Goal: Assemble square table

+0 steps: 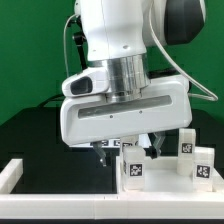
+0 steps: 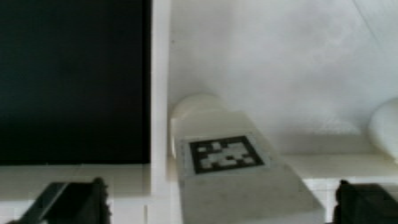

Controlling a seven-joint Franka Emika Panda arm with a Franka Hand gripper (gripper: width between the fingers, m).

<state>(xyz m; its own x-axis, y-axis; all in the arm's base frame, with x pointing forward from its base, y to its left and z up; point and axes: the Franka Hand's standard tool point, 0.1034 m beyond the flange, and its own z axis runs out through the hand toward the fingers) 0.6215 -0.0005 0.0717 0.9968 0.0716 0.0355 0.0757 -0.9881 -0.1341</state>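
Observation:
A short white leg (image 2: 226, 165) with a black-and-white tag lies between my gripper's (image 2: 222, 204) two dark fingers (image 2: 79, 201), with a gap on each side. The gripper is open. In the exterior view the gripper (image 1: 127, 151) hangs low, right above and behind that tagged leg (image 1: 132, 171). Two more tagged legs (image 1: 186, 144) (image 1: 203, 165) stand upright at the exterior view's right. A flat white surface (image 2: 285, 60) lies under the leg in the wrist view; I cannot tell whether it is the square panel. The panel shows in the exterior view.
The low white border wall (image 1: 12, 175) runs along the exterior view's left and front. The table top (image 1: 40, 135) is black, with a green backdrop behind. A rounded white part (image 2: 384, 125) shows at the wrist view's edge.

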